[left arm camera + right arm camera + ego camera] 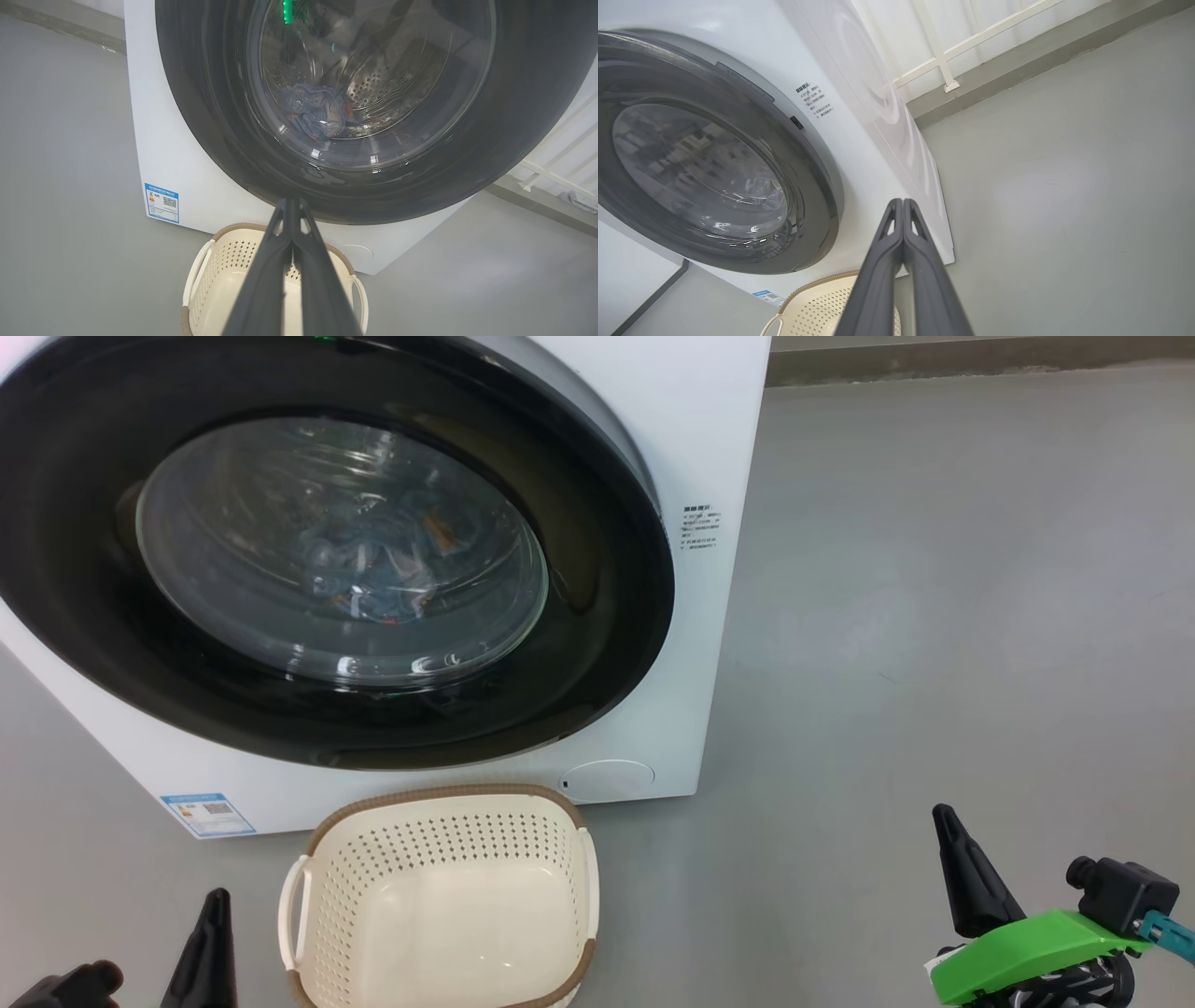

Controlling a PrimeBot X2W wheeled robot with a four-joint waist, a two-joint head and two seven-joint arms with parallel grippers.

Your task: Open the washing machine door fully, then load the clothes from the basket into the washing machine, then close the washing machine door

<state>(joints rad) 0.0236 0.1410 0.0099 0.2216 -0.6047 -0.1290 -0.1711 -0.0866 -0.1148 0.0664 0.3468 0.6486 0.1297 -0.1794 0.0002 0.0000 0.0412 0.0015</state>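
The washing machine door (327, 551) is sitting shut, w/ the clothes (373, 569) lying inside behind it. The basket (448, 795) is sitting on the floor (934, 616) at its 6 o'clock. L tool (292, 205) at 7 o'clock & R tool (902, 203) at 4 o'clock are pressing together, pinching nothing.

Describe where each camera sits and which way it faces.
Head view: on the robot's head, looking forward and down at the large white boxy washing machine, its glossy black round door and the cream-white perforated plastic basket; left pincer lower left, right pincer lower right.
Left wrist view: on the left wrist, looking along the shut left pincer, over the basket, at the door.
Right wrist view: on the right wrist, looking along the shut right pincer at the machine's corner and grey floor.
Shared: all show door and basket.
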